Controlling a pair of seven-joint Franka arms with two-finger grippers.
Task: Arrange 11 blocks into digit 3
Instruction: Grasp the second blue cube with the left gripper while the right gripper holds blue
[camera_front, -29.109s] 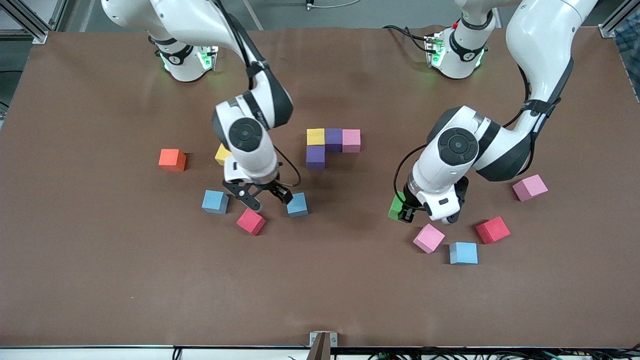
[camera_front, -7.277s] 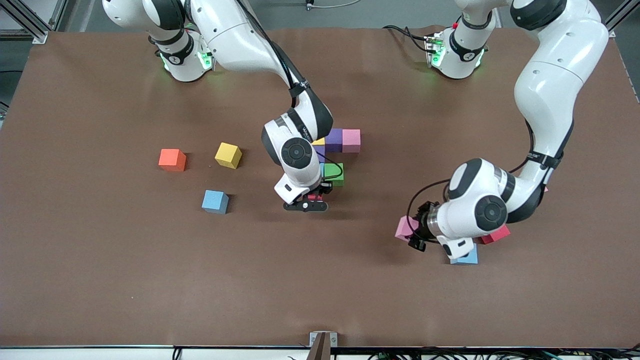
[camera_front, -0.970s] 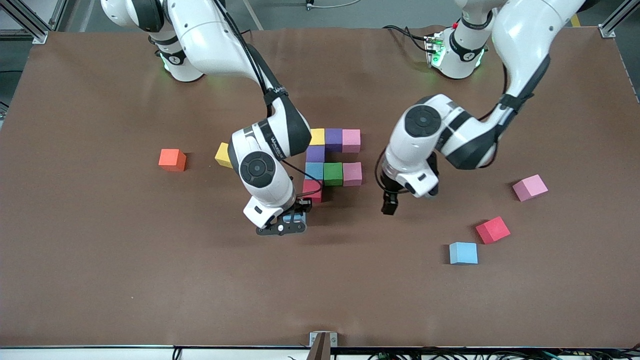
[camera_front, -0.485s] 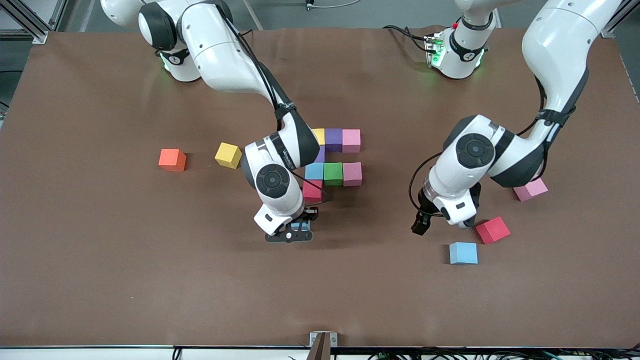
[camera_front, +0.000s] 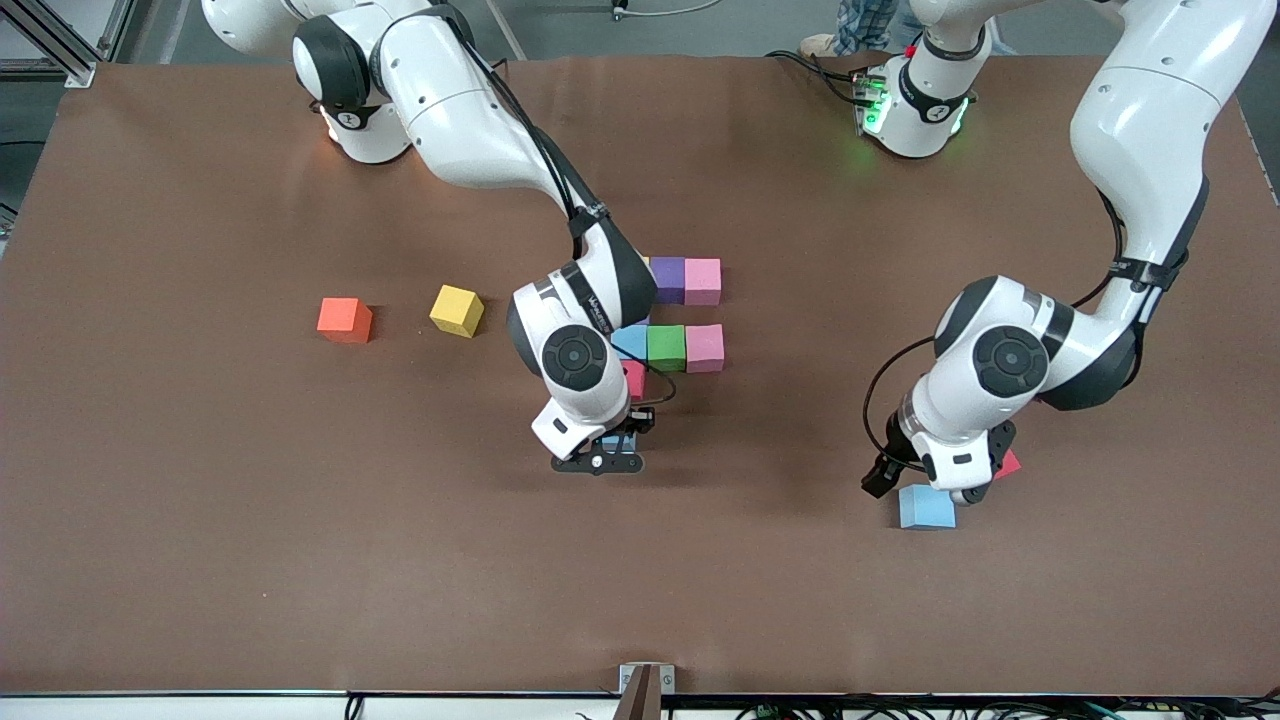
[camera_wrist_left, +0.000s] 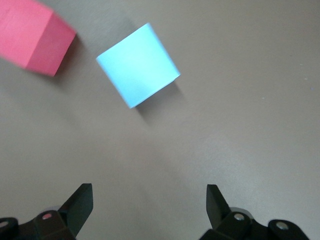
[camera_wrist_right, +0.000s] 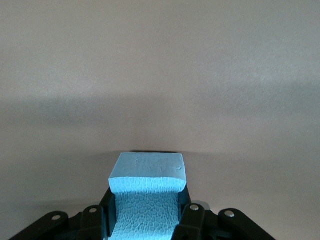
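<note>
The partial digit 3 shows purple (camera_front: 668, 279) and pink (camera_front: 703, 281) blocks in one row. A second row holds light blue (camera_front: 630, 342), green (camera_front: 666, 347) and pink (camera_front: 705, 347), with a red block (camera_front: 634, 378) at its end. My right arm hides the rest. My right gripper (camera_front: 598, 458) (camera_wrist_right: 146, 210) is shut on a light blue block (camera_front: 617, 441) (camera_wrist_right: 147, 190), low beside that red block. My left gripper (camera_front: 925, 485) (camera_wrist_left: 147, 205) hangs open over another light blue block (camera_front: 926, 508) (camera_wrist_left: 137, 65), with a red block (camera_front: 1008, 463) (camera_wrist_left: 32, 42) beside it.
A loose yellow cube (camera_front: 457, 310) and an orange cube (camera_front: 344, 320) lie toward the right arm's end of the brown table (camera_front: 300, 560). The left arm's wrist hangs over the table near the loose red block.
My right gripper carried its light blue block sideways to just below the figure's red block. My left gripper swung away from the figure and now hangs over the loose light blue block.
</note>
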